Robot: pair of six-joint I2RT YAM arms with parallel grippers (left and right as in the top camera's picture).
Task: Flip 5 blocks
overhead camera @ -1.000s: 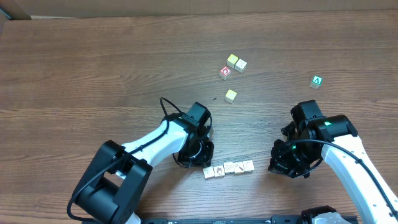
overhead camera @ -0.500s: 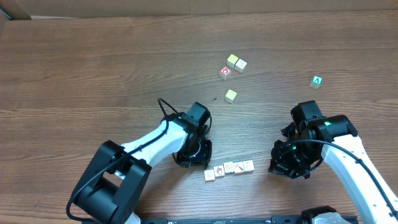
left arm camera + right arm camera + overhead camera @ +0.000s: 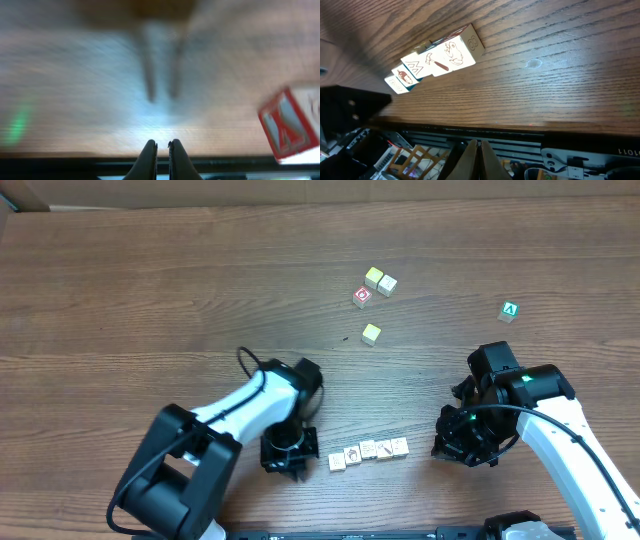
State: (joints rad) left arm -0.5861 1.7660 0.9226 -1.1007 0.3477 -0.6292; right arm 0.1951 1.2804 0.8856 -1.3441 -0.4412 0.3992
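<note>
Overhead view, item one: the blocks [image 3: 368,451]. I count five tiny pale wooden cubes in a slightly slanted row near the front edge of the table [image 3: 150,300], touching side to side. Their whitish tops carry small dark or brownish pictures, too small from up here to read.

Item two: left gripper [image 3: 285,460]. It stands on the left side of the row, near the end block but apart from it.

Item three: right gripper [image 3: 462,444]. It stands right of the row, clear of the last block.

Item four, other stock farther back:
- a yellow-topped and a white-topped cube side by side
- a red-faced cube [image 3: 362,296] just beside them
- a single yellow-topped cube [image 3: 371,333] nearer the middle
- a green "A" cube [image 3: 510,310] off to the right

Right wrist view adds detail I lack overhead. The blocks [image 3: 435,62] show line drawings: a frog-like figure, a hammer, a zigzag of peaks and a brown picture. The near end face carries a figure like an 8. The right gripper [image 3: 476,146] has its fingertips pressed together with nothing between them.

Left wrist view is heavily blurred. The left gripper [image 3: 161,148] shows its tips all but meeting, only a sliver of gap, and empty. At the right margin sits a tilted cube face with a red border [image 3: 287,125]. I cannot tell which cube it is.
</note>
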